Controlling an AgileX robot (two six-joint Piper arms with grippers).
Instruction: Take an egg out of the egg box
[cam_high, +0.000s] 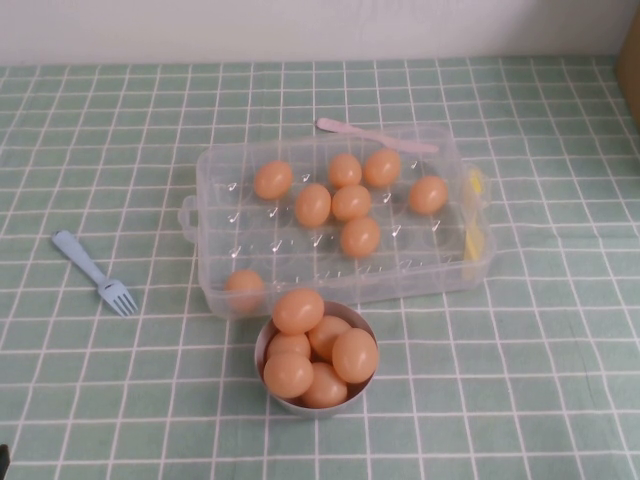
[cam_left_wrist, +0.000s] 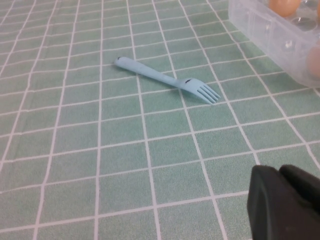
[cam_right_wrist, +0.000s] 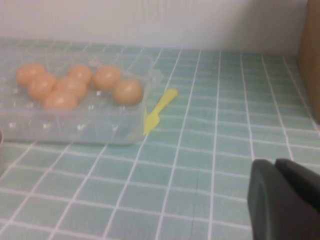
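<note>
The clear plastic egg box (cam_high: 400, 283) lies open at the table's middle with several orange-tan eggs in it, one egg (cam_high: 360, 237) nearest its front middle and one (cam_high: 245, 286) in its front left corner. Neither arm shows in the high view. My left gripper (cam_left_wrist: 280, 171) is shut and empty, low over the cloth, well short of the box corner (cam_left_wrist: 260, 25). My right gripper (cam_right_wrist: 275, 163) is shut and empty, off the box's right end (cam_right_wrist: 75, 127), with eggs (cam_right_wrist: 127, 91) visible inside.
A small grey bowl (cam_high: 262, 345) heaped with several eggs stands against the box's front. A blue fork (cam_high: 95, 272) lies to the left, a pink utensil (cam_high: 375, 137) on the box's back rim, a yellow knife (cam_right_wrist: 159, 111) at its right side.
</note>
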